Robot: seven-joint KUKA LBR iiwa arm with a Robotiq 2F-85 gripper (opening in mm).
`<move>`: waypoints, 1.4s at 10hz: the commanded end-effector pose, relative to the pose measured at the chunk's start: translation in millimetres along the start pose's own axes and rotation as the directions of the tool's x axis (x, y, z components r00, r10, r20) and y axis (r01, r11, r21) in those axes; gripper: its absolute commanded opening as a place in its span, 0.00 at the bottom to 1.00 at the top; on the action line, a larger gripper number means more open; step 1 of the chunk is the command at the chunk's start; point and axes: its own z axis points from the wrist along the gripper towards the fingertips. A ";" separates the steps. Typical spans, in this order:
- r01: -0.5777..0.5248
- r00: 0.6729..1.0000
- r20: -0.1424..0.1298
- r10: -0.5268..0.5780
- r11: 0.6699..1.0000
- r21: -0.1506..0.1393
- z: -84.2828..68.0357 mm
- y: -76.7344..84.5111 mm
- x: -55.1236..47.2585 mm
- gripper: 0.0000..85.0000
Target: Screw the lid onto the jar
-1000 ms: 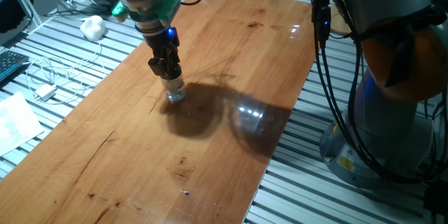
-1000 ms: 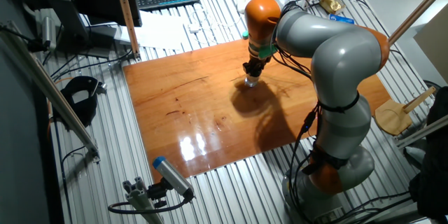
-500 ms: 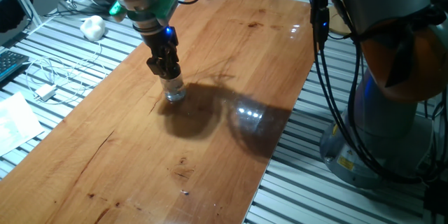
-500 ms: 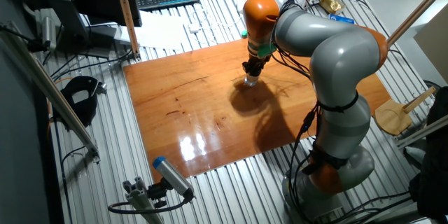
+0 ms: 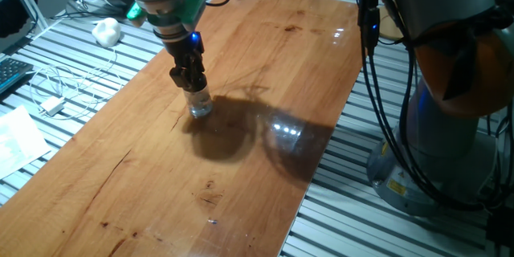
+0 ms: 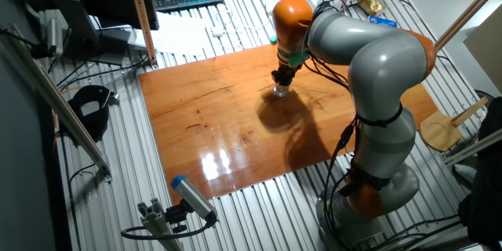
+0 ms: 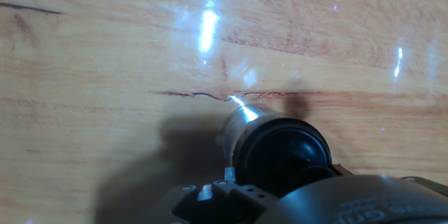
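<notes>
Right now we are looking at the jar (image 5: 200,106), which is standing upright on the wooden table (image 5: 265,72), well inside its far half. Sitting on the jar's neck is the black lid (image 7: 282,152), filling the lower part of the hand view. Directly above the jar, our gripper (image 5: 191,80) is pointing straight down with its jaws drawn in narrow around the lid. Beyond the table edge nearest the jar, we are seeing white cables (image 5: 56,88) lying on the slatted bench.
</notes>
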 end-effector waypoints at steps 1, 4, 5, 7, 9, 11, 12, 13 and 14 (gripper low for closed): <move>0.002 1.000 0.000 -0.002 1.000 0.001 0.0 0.1 -0.3 0.60; 0.020 1.000 0.001 -0.020 1.000 0.005 -0.5 0.9 -0.9 0.80; 0.017 1.000 0.001 -0.017 1.000 0.003 -1.2 0.7 -0.9 0.80; 0.023 1.000 0.002 -0.023 1.000 0.000 -2.1 1.3 -1.4 0.80; 0.025 1.000 0.000 -0.025 1.000 0.001 -3.9 3.6 -2.7 0.60; 0.022 1.000 -0.008 -0.022 1.000 -0.009 -3.7 3.7 -2.6 0.60; 0.019 1.000 -0.011 -0.019 1.000 -0.010 -3.6 3.5 -2.5 0.60; 0.019 1.000 -0.014 -0.019 1.000 -0.012 -3.6 3.1 -2.4 0.60; 0.016 1.000 -0.020 -0.016 1.000 -0.015 -3.5 3.0 -2.2 0.60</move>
